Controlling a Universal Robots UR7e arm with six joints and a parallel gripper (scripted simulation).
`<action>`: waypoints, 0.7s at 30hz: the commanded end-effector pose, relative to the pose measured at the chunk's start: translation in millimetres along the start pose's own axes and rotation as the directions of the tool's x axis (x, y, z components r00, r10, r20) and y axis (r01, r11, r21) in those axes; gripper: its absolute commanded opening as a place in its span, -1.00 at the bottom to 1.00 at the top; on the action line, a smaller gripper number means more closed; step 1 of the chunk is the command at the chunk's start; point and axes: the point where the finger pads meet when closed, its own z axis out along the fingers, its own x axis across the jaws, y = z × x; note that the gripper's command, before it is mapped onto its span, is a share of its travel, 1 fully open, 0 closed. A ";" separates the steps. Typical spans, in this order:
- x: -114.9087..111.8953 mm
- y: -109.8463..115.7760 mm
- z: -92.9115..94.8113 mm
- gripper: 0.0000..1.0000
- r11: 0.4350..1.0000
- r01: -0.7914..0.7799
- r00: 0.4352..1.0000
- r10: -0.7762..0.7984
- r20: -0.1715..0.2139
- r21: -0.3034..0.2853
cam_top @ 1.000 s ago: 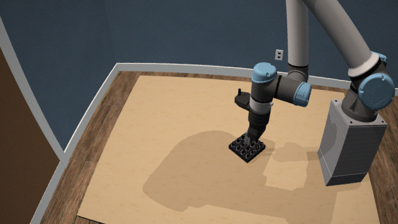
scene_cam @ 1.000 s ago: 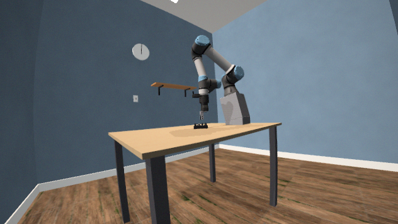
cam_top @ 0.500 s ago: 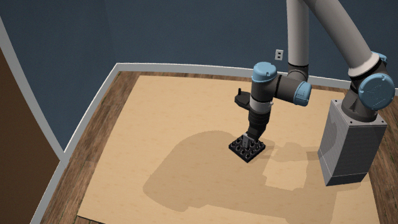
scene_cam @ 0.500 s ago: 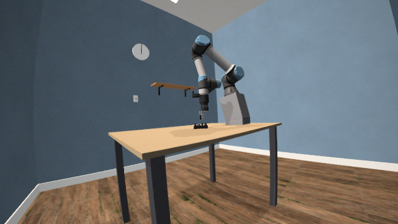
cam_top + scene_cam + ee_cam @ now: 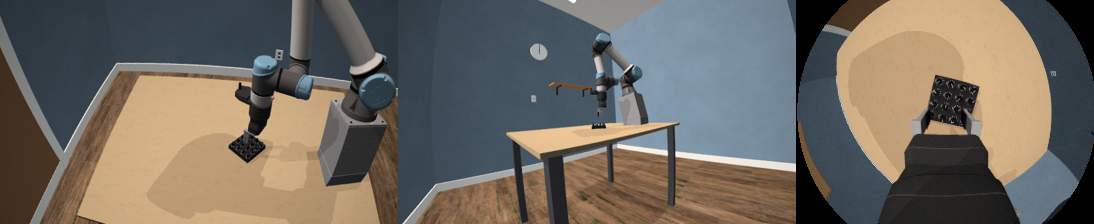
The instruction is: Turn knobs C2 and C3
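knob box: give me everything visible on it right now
The knob box is a small, flat, black square block with a grid of dark knobs on top; the marks, names and line positions are too small to read. It stands level on the tan table, within the arm's shadow, turned diagonally to the table's edges in the top view. The gripper hangs open above it with a clear gap, touching nothing. Only the table touches it.

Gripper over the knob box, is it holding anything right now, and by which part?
Nothing is held: the gripper is open, above the knob box.
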 end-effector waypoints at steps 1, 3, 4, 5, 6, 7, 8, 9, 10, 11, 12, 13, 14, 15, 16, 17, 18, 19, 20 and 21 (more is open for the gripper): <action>-0.1 -0.7 -18.6 1.00 1.000 0.000 1.000 0.000 0.000 0.001; -0.1 -0.7 -18.6 1.00 1.000 0.000 1.000 0.000 0.000 0.001; -0.1 -0.7 -22.3 1.00 1.000 0.000 1.000 0.000 0.000 0.001; -0.1 -0.7 -26.2 1.00 1.000 0.000 1.000 0.000 0.000 0.001; -0.1 -0.7 -30.0 1.00 1.000 0.000 1.000 0.000 0.000 0.001; -0.1 -0.7 -33.8 1.00 1.000 0.000 1.000 0.000 0.000 0.001; -0.1 -0.7 -37.7 1.00 1.000 0.000 1.000 0.000 0.000 0.001; -0.1 -0.7 -41.5 1.00 1.000 0.000 1.000 0.000 0.000 0.001; -0.1 -0.7 -45.2 1.00 1.000 0.000 1.000 0.000 0.000 0.001; -0.1 -0.7 -48.9 1.00 1.000 0.000 1.000 0.000 0.000 0.001; -0.1 -0.7 -52.6 1.00 1.000 0.000 1.000 0.000 0.000 0.001; -0.1 -0.7 -56.1 1.00 1.000 0.000 1.000 0.000 0.000 0.001; -0.1 -0.7 -59.5 1.00 1.000 0.000 1.000 0.000 0.000 0.001; -0.1 -0.7 -62.7 1.00 1.000 0.000 1.000 0.000 0.000 0.001; -0.1 -0.7 -65.8 1.00 1.000 0.000 1.000 0.000 0.000 0.001; -0.1 -0.7 -68.8 1.00 1.000 0.000 1.000 0.000 0.000 0.001; -0.1 -0.7 -71.6 1.00 1.000 0.000 1.000 0.000 0.000 0.001; -0.1 -0.7 -71.6 1.00 1.000 0.000 1.000 0.000 0.000 0.001; -0.1 -0.7 -71.6 1.00 1.000 0.000 1.000 0.000 0.000 0.001; -0.1 -0.7 -74.1 1.00 1.000 0.000 1.000 0.000 0.000 0.001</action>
